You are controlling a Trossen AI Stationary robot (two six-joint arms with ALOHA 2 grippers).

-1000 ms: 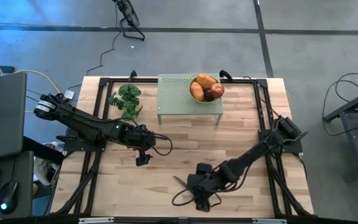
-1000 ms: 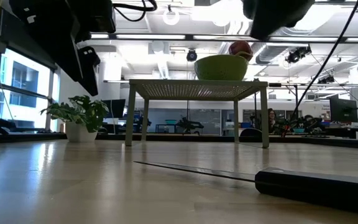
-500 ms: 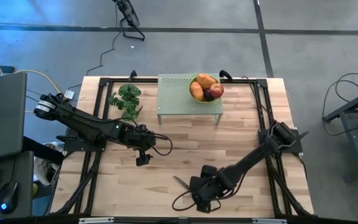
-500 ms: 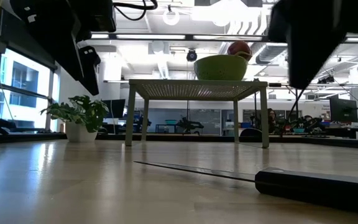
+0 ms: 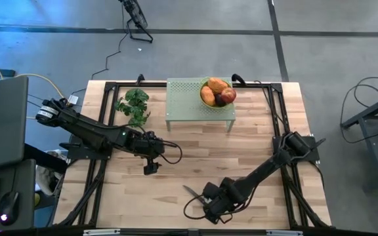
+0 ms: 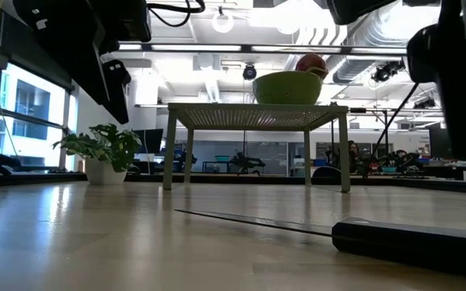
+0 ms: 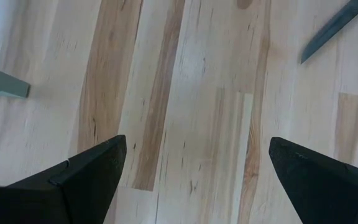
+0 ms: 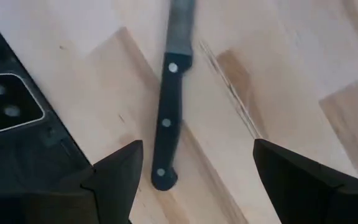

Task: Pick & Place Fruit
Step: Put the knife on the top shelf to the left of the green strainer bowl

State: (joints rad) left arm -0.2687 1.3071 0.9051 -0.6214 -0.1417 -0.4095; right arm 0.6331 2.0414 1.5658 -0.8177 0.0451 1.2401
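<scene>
- Overhead, my right gripper (image 5: 210, 211) hangs low over the near edge of the wooden table (image 5: 254, 151), fingers spread with nothing between them, directly above the knife (image 5: 195, 195), of which only the blade tip shows there.
- My right wrist view gives what the top view hides: the knife's black riveted handle (image 8: 165, 127) lying flat on pale, streaky planks, the grey blade running away from it, my two dark fingers (image 8: 114, 174) wide on either side and clear of it.
- My left gripper (image 5: 151, 167) waits mid-table, released and empty; its wrist view shows bare grain, the blade tip (image 7: 334, 28) off in a corner, and one thin green leg of the stand (image 7: 5, 82).
- The fruit (image 5: 216, 93) sits piled in a green bowl (image 6: 287, 86) on a perforated green stand (image 5: 186, 98) at the far edge: orange oblong pieces and a red apple, well apart from both grippers.
- The level view adds the bowl's rounded wall, the apple's top (image 6: 312, 63) above the rim, and a leafy bunch (image 6: 103, 145) beside the stand.
</scene>
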